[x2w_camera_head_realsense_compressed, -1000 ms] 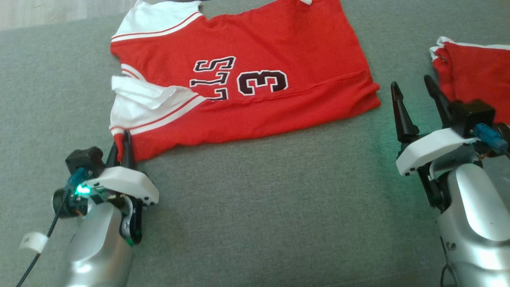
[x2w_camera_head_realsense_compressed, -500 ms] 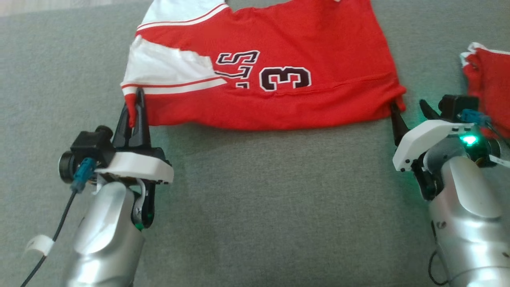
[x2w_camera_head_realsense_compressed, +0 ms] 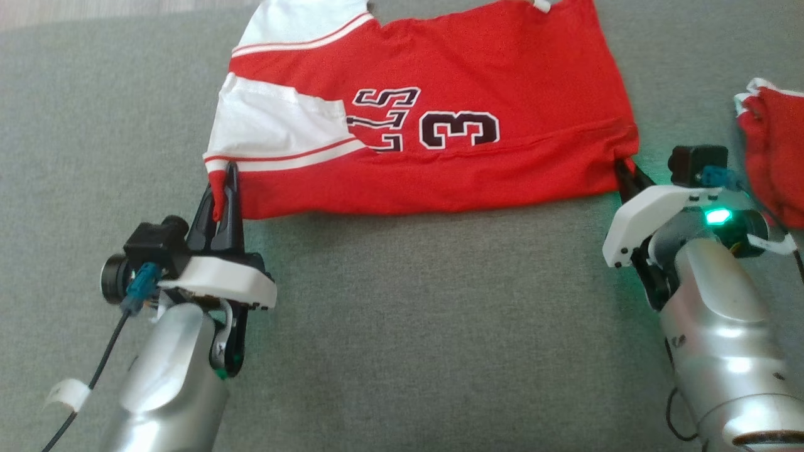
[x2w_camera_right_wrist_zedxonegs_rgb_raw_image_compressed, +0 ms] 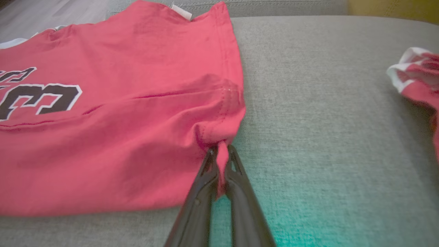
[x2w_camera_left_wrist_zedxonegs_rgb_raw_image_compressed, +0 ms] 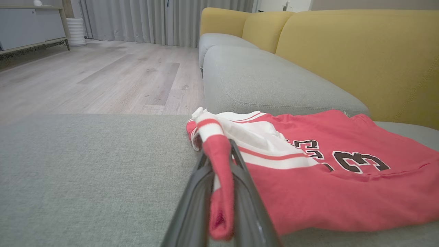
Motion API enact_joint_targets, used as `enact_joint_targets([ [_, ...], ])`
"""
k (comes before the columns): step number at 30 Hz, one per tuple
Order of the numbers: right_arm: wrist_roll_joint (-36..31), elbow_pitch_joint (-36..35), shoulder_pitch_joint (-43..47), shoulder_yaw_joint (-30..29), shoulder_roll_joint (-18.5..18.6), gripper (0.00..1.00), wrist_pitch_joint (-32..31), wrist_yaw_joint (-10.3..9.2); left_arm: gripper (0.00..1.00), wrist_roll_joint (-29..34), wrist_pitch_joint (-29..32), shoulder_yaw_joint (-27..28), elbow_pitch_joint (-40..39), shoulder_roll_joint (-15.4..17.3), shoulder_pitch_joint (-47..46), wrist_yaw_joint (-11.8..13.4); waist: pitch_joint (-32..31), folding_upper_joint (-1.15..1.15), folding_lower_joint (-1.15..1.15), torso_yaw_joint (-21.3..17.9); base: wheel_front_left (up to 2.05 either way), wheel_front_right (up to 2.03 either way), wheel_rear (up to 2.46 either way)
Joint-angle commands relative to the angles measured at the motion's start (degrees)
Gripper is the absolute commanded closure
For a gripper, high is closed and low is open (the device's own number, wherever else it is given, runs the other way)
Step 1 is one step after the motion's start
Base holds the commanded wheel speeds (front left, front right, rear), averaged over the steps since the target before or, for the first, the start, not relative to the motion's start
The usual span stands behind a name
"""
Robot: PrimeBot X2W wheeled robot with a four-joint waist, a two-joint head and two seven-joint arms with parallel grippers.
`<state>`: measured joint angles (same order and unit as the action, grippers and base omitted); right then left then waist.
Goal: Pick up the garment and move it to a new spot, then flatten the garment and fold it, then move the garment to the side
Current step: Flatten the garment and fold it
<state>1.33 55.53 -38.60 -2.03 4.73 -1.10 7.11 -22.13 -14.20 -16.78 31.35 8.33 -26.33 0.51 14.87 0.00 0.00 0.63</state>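
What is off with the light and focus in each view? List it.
Head view: the green LED throws a green glow on the cushion around it. Right wrist view: same teal cast near the jaws; jersey washed pinkish. Left wrist view: jaws close to the lens look soft; jersey beyond is sharp.

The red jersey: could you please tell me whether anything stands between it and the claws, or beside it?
Nothing does: the left claw and right claw are each shut on a near corner of the jersey. On the robot's right, another red garment lies on the cushion, apart from it.
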Motion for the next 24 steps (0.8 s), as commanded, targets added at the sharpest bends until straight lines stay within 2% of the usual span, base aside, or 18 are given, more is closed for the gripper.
enact_joint_targets([
  [1,-0.2,-0.9,-0.3,1.3,0.0,1.00,1.0,0.37,1.00,-0.1,-0.4,1.7,-1.3,1.8,-0.2,0.3,-0.8,0.00,0.00,-0.5,0.00,0.00,0.00],
  [8,1.5,-1.7,2.1,2.8,1.1,1.00,3.2,0.37,1.00,-0.8,-0.3,2.4,-1.4,3.3,3.5,0.8,-4.8,0.00,0.00,-2.5,0.00,0.00,0.00],
  [14,4.3,-4.8,7.3,5.2,1.8,1.00,0.3,0.37,1.00,-1.9,0.8,3.1,-4.1,4.7,9.2,1.8,-9.0,0.00,0.00,-3.8,0.00,0.00,0.00],
  [18,6.3,-9.6,12.2,6.0,2.7,1.00,-3.2,0.37,1.00,-2.5,3.0,2.8,-7.7,5.2,14.2,2.7,-11.0,0.00,0.00,-4.4,0.00,0.00,0.00],
  [24,8.2,-21.0,20.4,5.6,3.3,1.00,-8.2,0.37,1.00,-3.1,6.5,1.6,-14.4,5.3,20.7,4.2,-12.2,0.00,0.00,-5.2,0.00,0.00,0.00],
])
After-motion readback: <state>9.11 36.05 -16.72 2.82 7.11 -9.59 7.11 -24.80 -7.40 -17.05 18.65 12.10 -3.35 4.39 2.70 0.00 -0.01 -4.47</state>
